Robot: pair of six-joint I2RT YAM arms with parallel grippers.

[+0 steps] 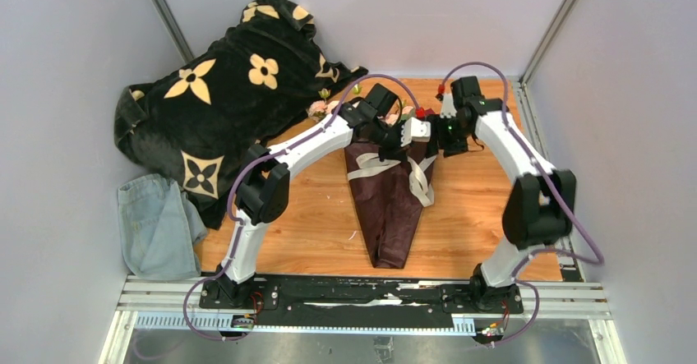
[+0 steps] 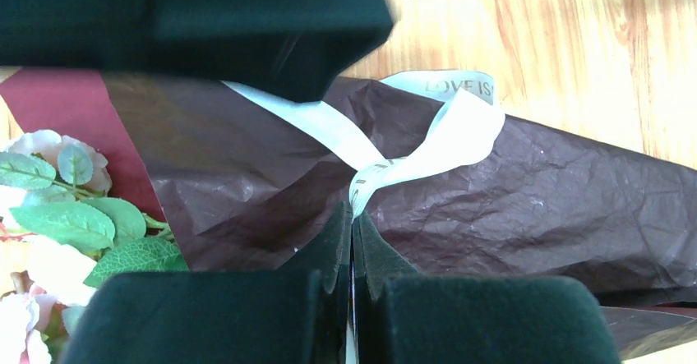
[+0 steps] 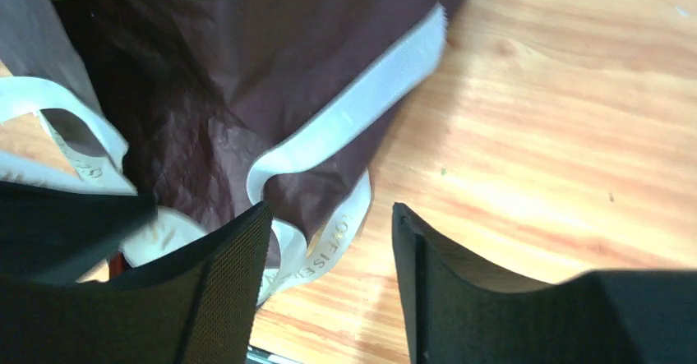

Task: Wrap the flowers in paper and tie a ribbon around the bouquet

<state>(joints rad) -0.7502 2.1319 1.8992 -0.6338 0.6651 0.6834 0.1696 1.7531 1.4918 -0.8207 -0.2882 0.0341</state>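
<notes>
The bouquet (image 1: 390, 208) lies on the wooden table, a long dark maroon paper (image 2: 534, 200) cone with its tip toward the arms. Pink and cream flowers (image 2: 57, 216) with green leaves stick out of its wide far end (image 1: 320, 108). A cream ribbon (image 2: 444, 134) printed with letters is looped around the cone, and loose lengths trail over its right side (image 3: 345, 117). My left gripper (image 2: 353, 216) is shut on the ribbon, which runs between its fingers just above the paper. My right gripper (image 3: 330, 209) is open beside the cone's right edge, with the ribbon, the paper's edge and bare table showing between its fingers.
A black blanket with cream flower prints (image 1: 214, 109) is heaped at the back left, partly on the table. A blue denim cloth (image 1: 156, 224) lies off the table's left edge. Both wrists (image 1: 419, 130) crowd together over the cone's wide end. Grey walls close the back and sides.
</notes>
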